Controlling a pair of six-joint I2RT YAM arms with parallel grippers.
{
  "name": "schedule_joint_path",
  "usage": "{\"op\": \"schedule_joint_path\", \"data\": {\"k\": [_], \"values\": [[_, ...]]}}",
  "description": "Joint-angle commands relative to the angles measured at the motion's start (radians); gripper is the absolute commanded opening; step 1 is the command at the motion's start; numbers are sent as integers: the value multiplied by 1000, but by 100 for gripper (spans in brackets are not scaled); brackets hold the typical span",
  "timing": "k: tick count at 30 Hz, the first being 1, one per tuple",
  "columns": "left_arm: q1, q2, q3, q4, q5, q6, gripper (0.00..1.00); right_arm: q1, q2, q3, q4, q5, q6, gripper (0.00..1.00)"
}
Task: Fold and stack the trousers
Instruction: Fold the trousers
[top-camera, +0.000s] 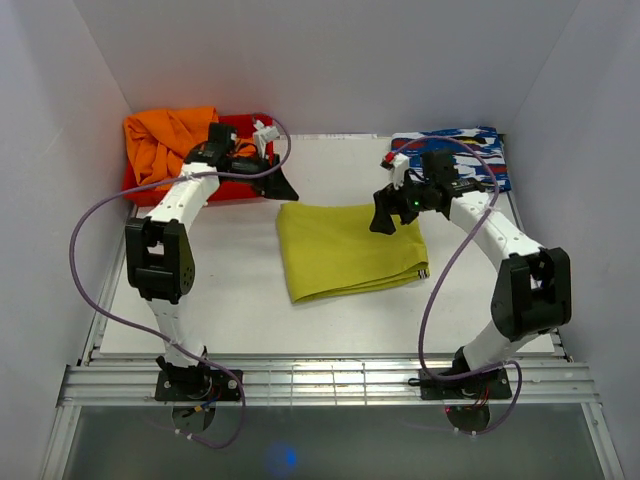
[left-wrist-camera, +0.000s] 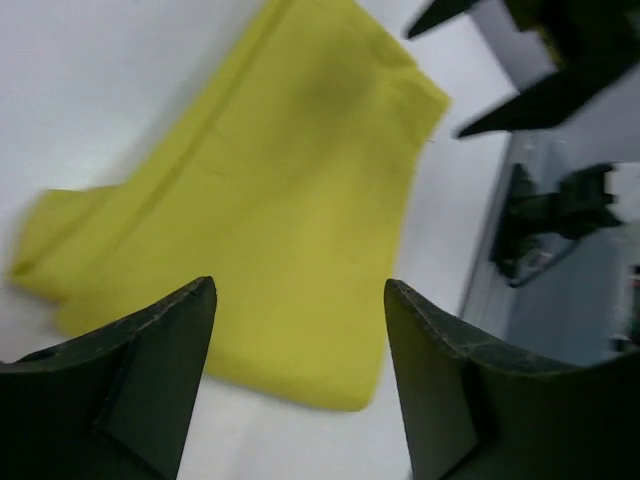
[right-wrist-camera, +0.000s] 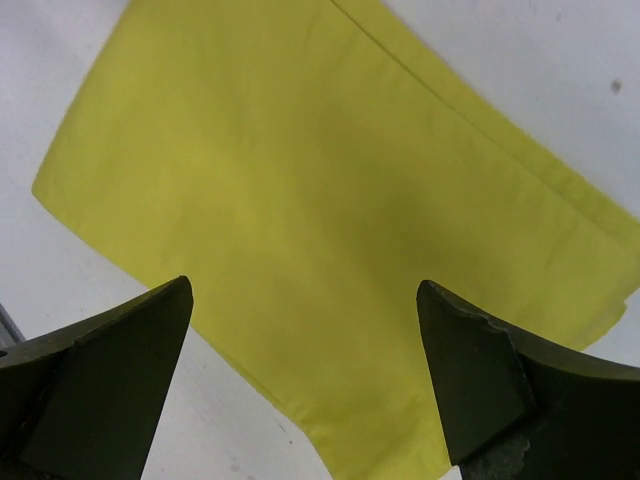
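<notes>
The yellow-green trousers (top-camera: 348, 248) lie folded into a flat rectangle in the middle of the table, with a bit of striped waistband at the near right corner. My left gripper (top-camera: 284, 189) hovers open just off their far left corner, nothing between its fingers. My right gripper (top-camera: 384, 217) hovers open above their far right corner, also empty. In the left wrist view the trousers (left-wrist-camera: 280, 200) fill the middle between the spread jaws of the left gripper (left-wrist-camera: 300, 295). Below the right gripper (right-wrist-camera: 305, 295) the trousers (right-wrist-camera: 330, 220) cover most of the right wrist view.
An orange garment (top-camera: 165, 140) lies in a red tray (top-camera: 232, 185) at the far left corner. A blue, white and red patterned cloth (top-camera: 470, 145) lies at the far right. White walls enclose the table (top-camera: 200, 310) on three sides.
</notes>
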Motion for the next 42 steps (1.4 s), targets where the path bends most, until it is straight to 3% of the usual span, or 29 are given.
{"op": "schedule_joint_path", "data": {"k": [1, 4, 5, 7, 10, 13, 17, 19, 20, 22, 25, 28, 30, 31, 32, 33, 37, 42], "values": [[-99, -22, -198, 212, 213, -284, 72, -106, 79, -49, -81, -219, 45, 95], [-125, -21, -403, 391, 318, -466, 57, -154, 151, -102, -78, -306, 41, 86], [-126, -15, -519, 510, 341, -523, 50, -163, 174, -162, -69, -314, 41, 79], [-125, 5, -608, 592, 358, -628, 48, -191, 196, -230, -45, -341, 44, 74], [-96, 76, -672, 556, 318, -597, 44, -199, 234, -323, -41, -363, 48, 67], [-22, 130, -692, 518, 219, -554, 41, -199, 242, -386, 7, -371, 102, 66], [55, 199, -549, 292, 140, -346, 41, -199, 271, -388, 11, -386, 142, 61], [59, 210, -422, 185, 134, -237, 48, -199, 253, -357, -21, -378, 145, 62], [58, 199, -394, 103, 140, -133, 51, -199, 215, -339, -43, -363, 134, 63], [56, 136, -355, 12, 145, -64, 59, -202, 141, -269, -90, -337, 125, 65], [56, 55, -347, -56, 107, 26, 67, -228, 20, -206, -149, -242, 145, 74], [43, -92, -373, -23, -20, 67, 83, -271, -84, -228, -170, -139, 186, 78], [-18, -235, -401, 46, -188, 133, 93, -297, -130, -264, -169, -90, 244, 81], [-48, -282, -422, 144, -249, 154, 96, -312, -167, -284, -167, -75, 264, 93], [-80, -322, -465, 181, -341, 179, 98, -312, -181, -328, -167, -52, 286, 95], [-152, -376, -482, 212, -383, 240, 98, -312, -192, -356, -163, -47, 320, 91], [-344, -383, -537, 301, -513, 376, 98, -367, -220, -484, -117, -88, 387, 90], [-619, -326, -597, 494, -673, 365, 98, -468, -209, -486, -101, -133, 430, 90]]}}
